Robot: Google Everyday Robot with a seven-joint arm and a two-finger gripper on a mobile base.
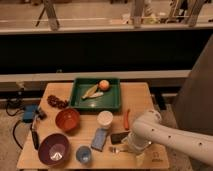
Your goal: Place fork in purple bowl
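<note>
The fork (115, 149) is a small shiny silver piece lying on the wooden table (150, 97) near its front edge, just below the black rectangular block (119, 138). My gripper (129, 146) is at the end of the white arm (155, 131), down at the table right beside the fork's right end, and the arm mostly covers it. The purple bowl (54, 149) stands at the front left of the table, far to the left of the gripper, with nothing in it.
An orange-red bowl (67, 120), a small blue cup (83, 155), a white cup (105, 119), a light blue packet (99, 139) and an orange-red stick (127, 120) lie between. A green tray (80, 102) with an orange (103, 85) sits at the back. Dark grapes (57, 102) lie at the left.
</note>
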